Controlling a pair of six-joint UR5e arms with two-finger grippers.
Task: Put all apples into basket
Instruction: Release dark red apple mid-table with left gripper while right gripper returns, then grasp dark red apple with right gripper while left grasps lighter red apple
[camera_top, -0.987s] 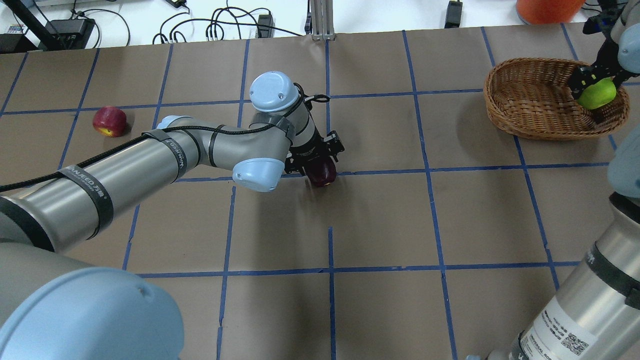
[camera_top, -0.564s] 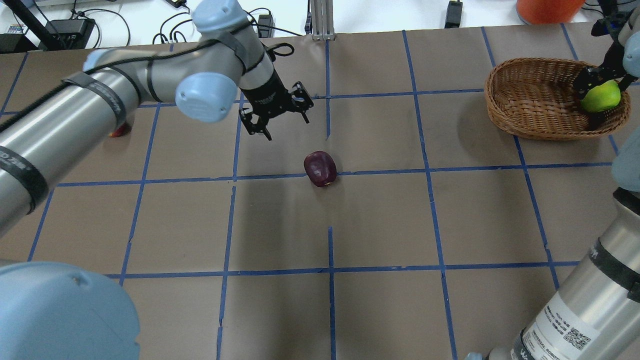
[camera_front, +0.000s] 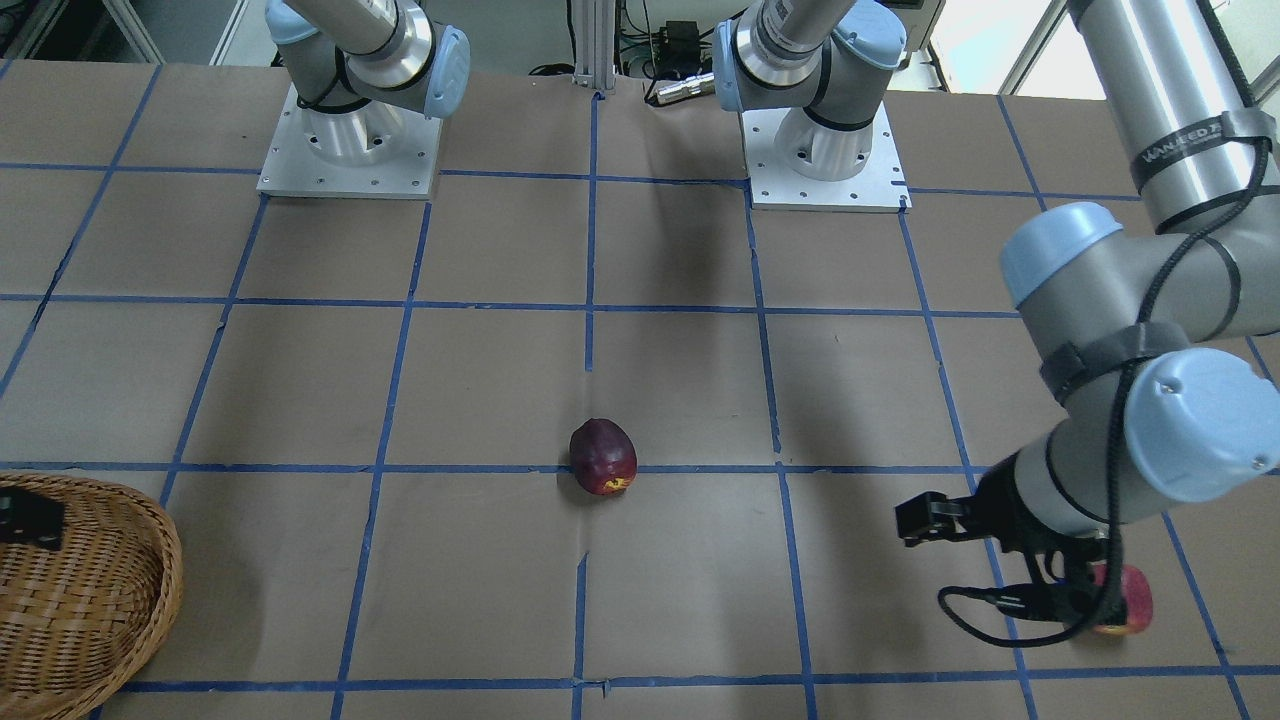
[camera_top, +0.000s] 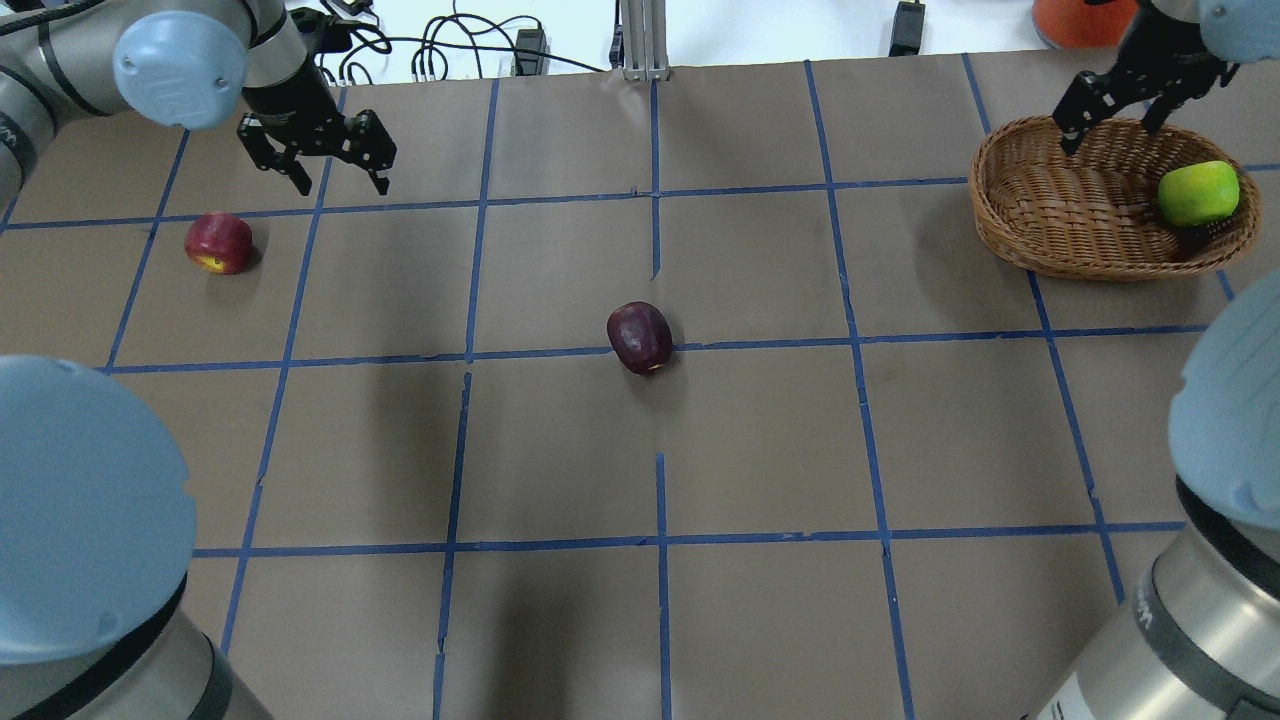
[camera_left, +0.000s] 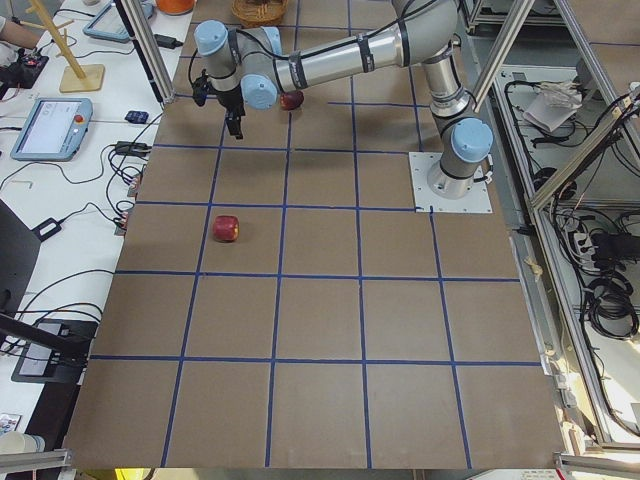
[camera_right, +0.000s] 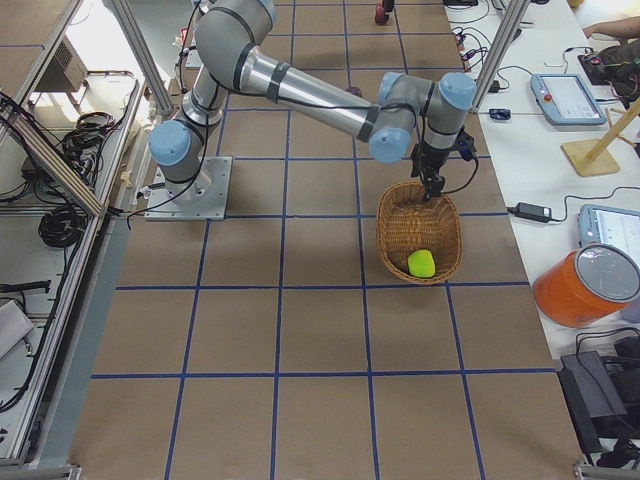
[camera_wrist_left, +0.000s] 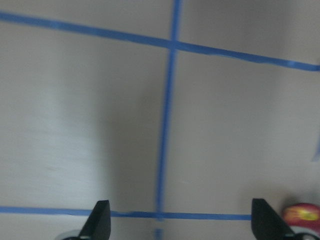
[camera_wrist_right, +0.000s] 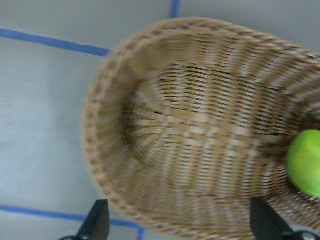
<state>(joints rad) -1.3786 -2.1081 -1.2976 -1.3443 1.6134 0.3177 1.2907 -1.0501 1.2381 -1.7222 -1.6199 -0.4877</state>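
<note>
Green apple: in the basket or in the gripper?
In the basket. The green apple lies on the floor of the basket; the right gripper hangs open above, not touching it.

The black strap (camera_front: 1195, 148) on the left arm (camera_front: 1150, 70) reads "WANJEED".

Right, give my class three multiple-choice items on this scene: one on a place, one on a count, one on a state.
1. The green apple lies:
A in a gripper
B on the floor
C in the basket

2. How many apples lie on the table, outside the basket?
A one
B two
C three

3. The left gripper is:
A open and empty
B shut on an apple
C shut on the basket's rim

Key: 1 C, it rests against the basket's inner wall. 2 B, the maroon apple and the red apple sit on the table. 3 A, its fingers stand apart with nothing between them.
</note>
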